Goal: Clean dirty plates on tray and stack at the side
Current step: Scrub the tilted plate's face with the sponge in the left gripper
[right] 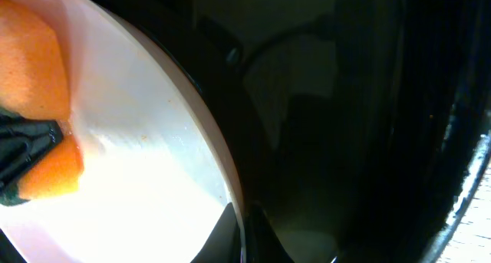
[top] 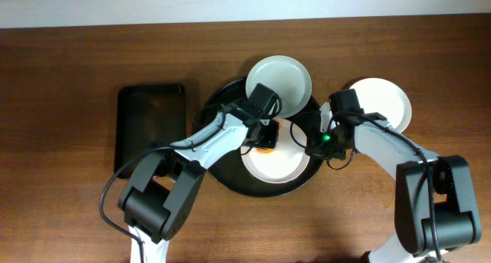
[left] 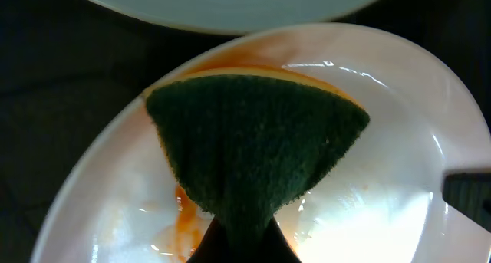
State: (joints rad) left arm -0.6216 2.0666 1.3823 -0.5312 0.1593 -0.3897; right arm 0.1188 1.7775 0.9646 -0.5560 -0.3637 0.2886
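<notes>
A: Left gripper (top: 265, 137) first, what's it doing?
B: Its jaws are pressing together on a sponge (left: 253, 140), green scrub side facing the wrist camera, orange foam underneath. The sponge is sitting on the middle plate (top: 276, 165).
A: Is the plate dirty?
B: Orange smears (left: 184, 217) are showing on it just beside the sponge, in the left wrist view.
A: And the right gripper (right: 244, 236)?
B: It's closing on the right rim of that same plate. The rim is running between the fingers, so it's pinching the plate.
A: Where's that plate lying?
B: Inside the tray (top: 222, 171), toward the front.
A: Other plates?
B: The top plate (top: 285, 73) is resting at the tray's far edge, partly over the rim, and it's looking clean from overhead. The right plate (top: 383, 102) is lying on the table (top: 61, 64), just right of the tray, behind the right arm. I can't tell if it's touching the tray.
A: Anything else?
B: A small tray (top: 149, 121), black and rectangular, is sitting left of the round one, apart from it.
</notes>
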